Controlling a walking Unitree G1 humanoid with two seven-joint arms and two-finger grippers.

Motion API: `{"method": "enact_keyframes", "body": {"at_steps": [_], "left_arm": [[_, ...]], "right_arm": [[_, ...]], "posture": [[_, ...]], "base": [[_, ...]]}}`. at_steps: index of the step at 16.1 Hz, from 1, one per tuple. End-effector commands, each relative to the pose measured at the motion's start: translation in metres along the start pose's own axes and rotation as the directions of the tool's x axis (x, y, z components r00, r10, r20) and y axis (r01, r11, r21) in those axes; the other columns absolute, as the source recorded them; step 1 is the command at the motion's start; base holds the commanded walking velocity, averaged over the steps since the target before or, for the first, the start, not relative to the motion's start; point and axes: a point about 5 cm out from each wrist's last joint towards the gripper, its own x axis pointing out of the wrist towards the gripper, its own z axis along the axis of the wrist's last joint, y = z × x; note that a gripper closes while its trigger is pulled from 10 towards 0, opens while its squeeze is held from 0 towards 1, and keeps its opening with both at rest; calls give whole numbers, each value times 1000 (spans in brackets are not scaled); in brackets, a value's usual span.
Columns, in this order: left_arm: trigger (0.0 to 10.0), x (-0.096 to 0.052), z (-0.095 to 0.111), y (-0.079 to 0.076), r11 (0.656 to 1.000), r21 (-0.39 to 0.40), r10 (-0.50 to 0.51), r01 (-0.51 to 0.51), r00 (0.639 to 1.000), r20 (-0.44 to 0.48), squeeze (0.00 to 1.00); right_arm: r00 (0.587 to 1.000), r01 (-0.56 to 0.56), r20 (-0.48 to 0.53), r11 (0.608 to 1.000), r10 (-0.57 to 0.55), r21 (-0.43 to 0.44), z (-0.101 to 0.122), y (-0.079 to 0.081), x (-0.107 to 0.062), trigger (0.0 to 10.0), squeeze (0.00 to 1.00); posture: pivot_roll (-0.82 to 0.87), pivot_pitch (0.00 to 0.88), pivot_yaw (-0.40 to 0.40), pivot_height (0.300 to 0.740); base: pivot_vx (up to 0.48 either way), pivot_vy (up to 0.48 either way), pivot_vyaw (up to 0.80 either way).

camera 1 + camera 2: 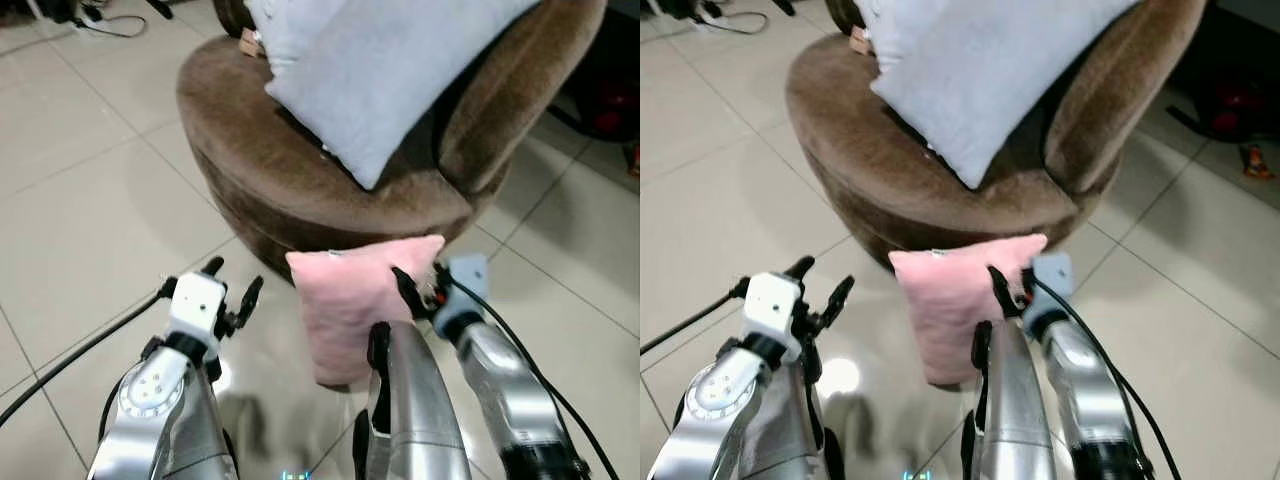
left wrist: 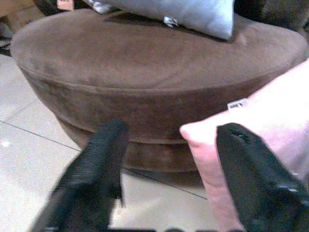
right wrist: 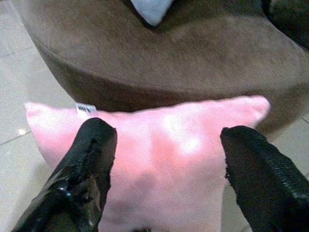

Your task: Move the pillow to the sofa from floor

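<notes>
Pink pillow [image 1: 352, 305]: upright on the tiled floor [image 1: 90, 230], against the brown sofa [image 1: 300, 180] base; lower edge partly hidden behind the right leg.
Right gripper [image 3: 164, 159]: fingers spread wide, straddling the pillow, not clamped.
Left gripper [image 1: 232, 290]: fingers apart, empty, beside the pillow's left edge.
Grey pillow [image 1: 370, 70]: on the seat, top cut off.

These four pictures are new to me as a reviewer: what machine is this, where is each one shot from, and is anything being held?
It is a walking humanoid robot with two silver arms. The top two pictures come from its head camera, looking down; the other two come from cameras on each wrist, looking along that arm's two black fingers. A pink pillow stands on the tiled floor against a round brown sofa, which already carries a pale blue pillow. The right end effector is open, its fingers straddling the pink pillow without closing on it. The left end effector is open beside the pillow, holding nothing.
</notes>
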Motion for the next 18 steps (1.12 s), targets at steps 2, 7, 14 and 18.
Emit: {"method": "enact_keyframes", "body": {"at_steps": [2, 7, 14, 18], "left_arm": [[10000, 1, 2, -1, 999, 26, -35, 35, 999, -8, 0], [10000, 5, 8, -2, 993, 62, -97, 97, 995, 7, 0], [10000, -2, 10, 3, 975, 73, -207, 208, 978, -19, 0], [10000, -6, 9, 3, 961, 86, -258, 261, 965, -46, 0]], "right_arm": [[1000, 4, -15, 1000, -4, -30, 0, 3, 7, 10000, 0], [1000, -6, 9, 1000, 6, 13, 5, 10, 33, 10000, 1000], [992, 4, -122, 999, -8, -32, -5, 32, 64, 10000, 0], [978, 82, -184, 991, -101, -108, -14, 37, 69, 10000, 0]], "posture": [[-43, 221, -63, 461], [-17, 238, -30, 461], [34, 262, 4, 461], [48, 281, 22, 461]], "base": [[0, 0, 0], [0, 0, 0], [0, 0, 0], [0, 0, 0]]}}
